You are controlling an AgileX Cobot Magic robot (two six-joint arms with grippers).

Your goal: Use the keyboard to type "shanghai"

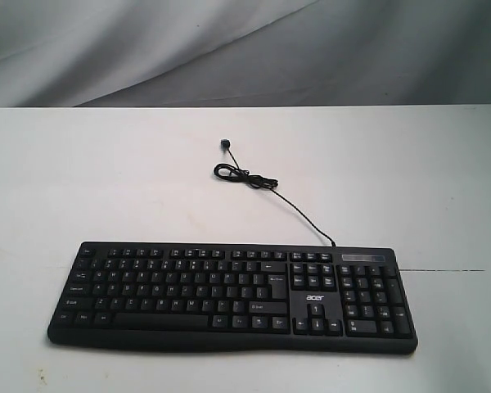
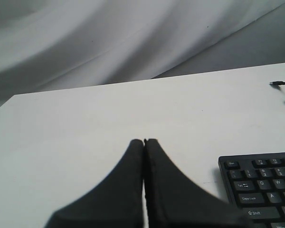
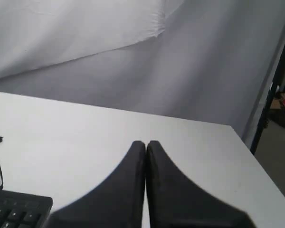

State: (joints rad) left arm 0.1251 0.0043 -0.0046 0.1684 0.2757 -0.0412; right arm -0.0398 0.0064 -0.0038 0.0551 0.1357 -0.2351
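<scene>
The black keyboard (image 1: 229,295) lies near the front of the white table, with its number pad at the right end and an "acer" logo. Its thin black cable (image 1: 270,192) runs back from it and coils toward the middle of the table. Neither arm shows in the exterior view. In the left wrist view my left gripper (image 2: 144,141) is shut and holds nothing, hovering over bare table beside the keyboard's (image 2: 261,183) Esc-and-Tab corner. In the right wrist view my right gripper (image 3: 146,142) is likewise shut and holds nothing, beside the keyboard's (image 3: 19,209) other end.
The white table (image 1: 82,188) extends well behind the keyboard to a grey draped backdrop (image 1: 229,49). The cable's plug (image 1: 226,145) lies loose mid-table. The table's right edge (image 3: 240,142) drops off close to my right gripper, with floor clutter beyond.
</scene>
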